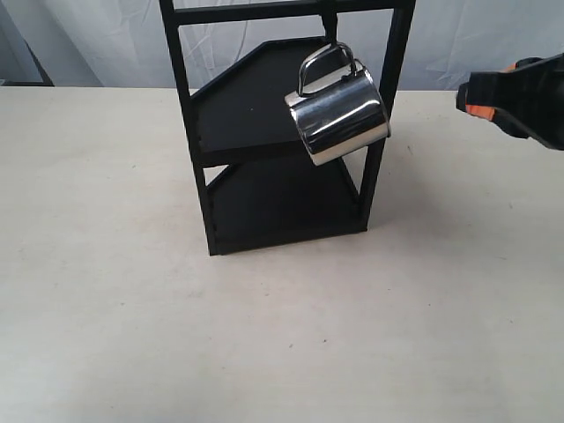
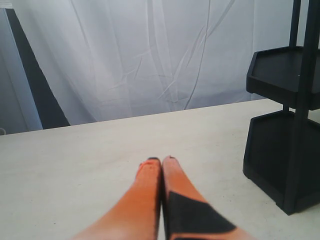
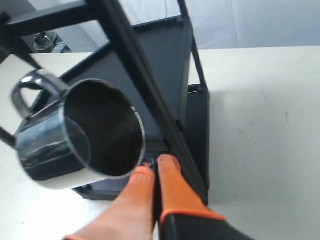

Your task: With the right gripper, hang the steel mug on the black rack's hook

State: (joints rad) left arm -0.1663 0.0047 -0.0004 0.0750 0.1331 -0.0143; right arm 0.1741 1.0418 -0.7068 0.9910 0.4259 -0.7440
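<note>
The steel mug hangs by its looped handle from the hook under the top crossbar of the black rack, at the rack's right front corner. It tilts, its open mouth turned to the right and slightly up, and its mirror side catches the light. Nothing else touches it (in the right wrist view its dark inside faces the camera).

The rack stands on the pale table toward the far side, with its two tray shelves one above the other behind the mug.

The right gripper sits to the right of the rack, apart from the mug, its arm entering from the right edge of the exterior view. Its two orange fingers are pressed together with nothing between them.

The left gripper is held well up over the table to the left of the rack, well apart from it, fingers likewise closed on nothing.
</note>
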